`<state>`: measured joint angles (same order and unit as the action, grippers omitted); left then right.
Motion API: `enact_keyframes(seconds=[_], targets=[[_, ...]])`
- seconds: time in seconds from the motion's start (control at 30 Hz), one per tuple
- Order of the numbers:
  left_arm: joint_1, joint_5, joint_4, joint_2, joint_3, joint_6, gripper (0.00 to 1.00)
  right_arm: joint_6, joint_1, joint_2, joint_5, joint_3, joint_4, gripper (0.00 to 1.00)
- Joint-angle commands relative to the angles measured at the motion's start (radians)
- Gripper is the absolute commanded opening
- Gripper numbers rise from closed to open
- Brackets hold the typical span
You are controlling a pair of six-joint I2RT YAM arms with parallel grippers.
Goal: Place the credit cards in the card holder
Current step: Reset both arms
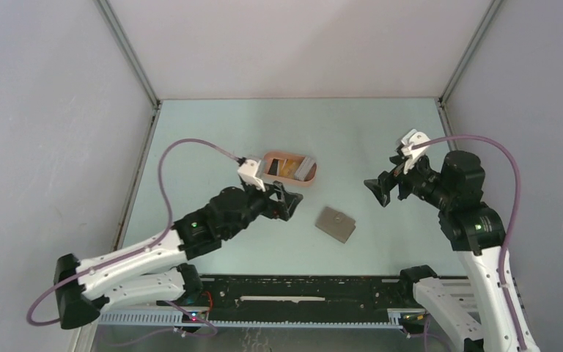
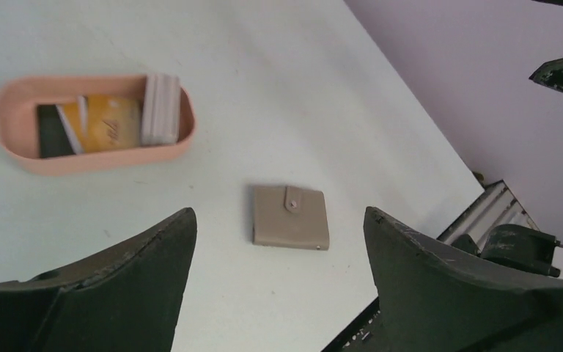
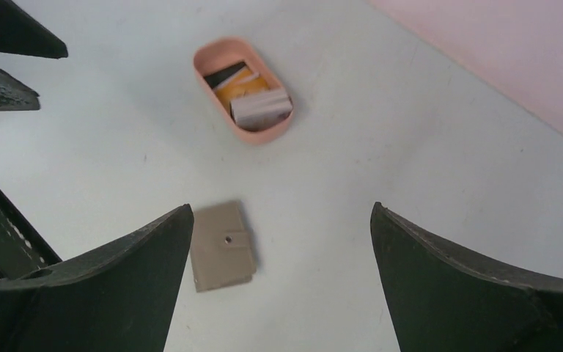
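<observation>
Credit cards point(image 2: 106, 125) lie in the card holder point(image 2: 4, 110); left gripper point(image 2: 278, 215) and right gripper point(image 3: 282, 213) gape wide, empty. Job looks finished.

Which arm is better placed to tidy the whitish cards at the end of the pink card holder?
Left, probably. The left pincer hangs open high above the table, clear of the card holder and the whitish cards. The right pincer, also open, sits clearly farther off toward the table's other side.
</observation>
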<state>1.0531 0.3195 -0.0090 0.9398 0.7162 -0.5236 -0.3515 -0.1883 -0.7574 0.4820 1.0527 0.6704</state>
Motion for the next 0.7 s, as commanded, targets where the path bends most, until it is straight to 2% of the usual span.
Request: enact_keyframes(seconds=[0.0, 0.13, 0.33, 0.67], targets=[[-0.008, 0.096, -0.173, -0.128, 0.095, 0.106, 0.90, 0.132, 0.006, 0.015, -0.033, 0.098, -0.029, 1.00], [-0.010, 0.123, -0.201, -0.250, 0.102, 0.119, 1.00, 0.205, 0.006, 0.010, -0.028, 0.166, -0.013, 1.00], [-0.010, 0.107, -0.277, -0.343, 0.128, 0.130, 1.00, 0.264, 0.007, 0.017, -0.030, 0.199, 0.004, 1.00], [-0.010, 0.125, -0.295, -0.334, 0.139, 0.147, 1.00, 0.218, 0.023, 0.011, 0.009, 0.176, -0.006, 1.00]])
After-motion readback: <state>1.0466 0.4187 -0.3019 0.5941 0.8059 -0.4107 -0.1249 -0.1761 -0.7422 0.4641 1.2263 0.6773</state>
